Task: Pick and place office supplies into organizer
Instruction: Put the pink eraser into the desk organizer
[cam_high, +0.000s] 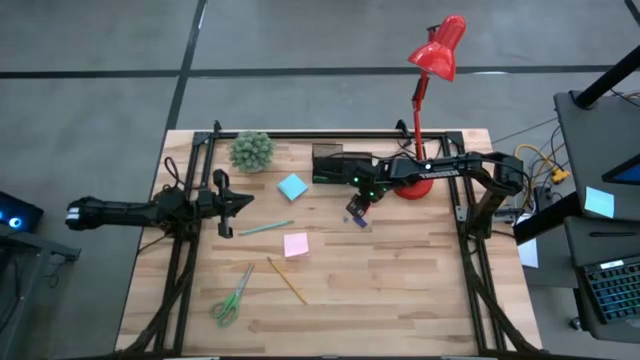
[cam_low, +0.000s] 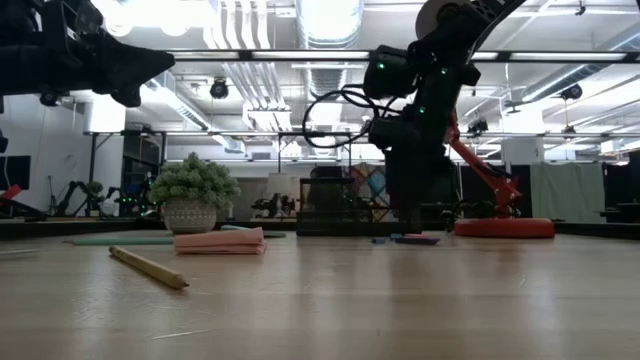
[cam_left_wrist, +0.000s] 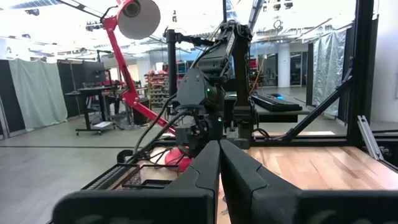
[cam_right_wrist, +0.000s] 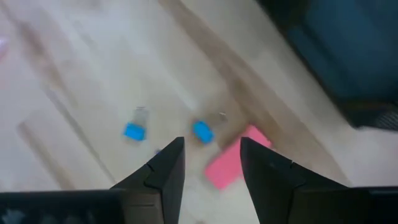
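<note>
Nearest the low camera lies the yellow pencil (cam_low: 148, 267) on the wooden table (cam_high: 400, 290), with the pink sticky-note pad (cam_low: 220, 241) just behind it and the small potted plant (cam_low: 193, 199) farther back. From above, the black organizer (cam_high: 332, 165) sits near the table's far edge, a little toward the right side, just beside the red desk lamp (cam_high: 432, 80); what its compartments hold cannot be made out, since the right arm crosses over part of it. The right gripper (cam_high: 357, 212) hangs low over the middle of the table in front of the organizer, its fingers (cam_right_wrist: 165, 168) spread apart and gripping nothing; directly below them lie a small pink piece (cam_right_wrist: 233, 163) and two tiny blue pieces (cam_right_wrist: 201, 131), close together on the wood, blurred in the wrist view. The left gripper (cam_high: 240, 200) waits raised over the table's left side, its fingers (cam_left_wrist: 205, 174) pressed together and empty. Between the arms lie the light-blue sticky-note pad (cam_high: 292, 187), the teal pen (cam_high: 266, 228) and, near the front left corner, the green-handled scissors (cam_high: 230, 299).
</note>
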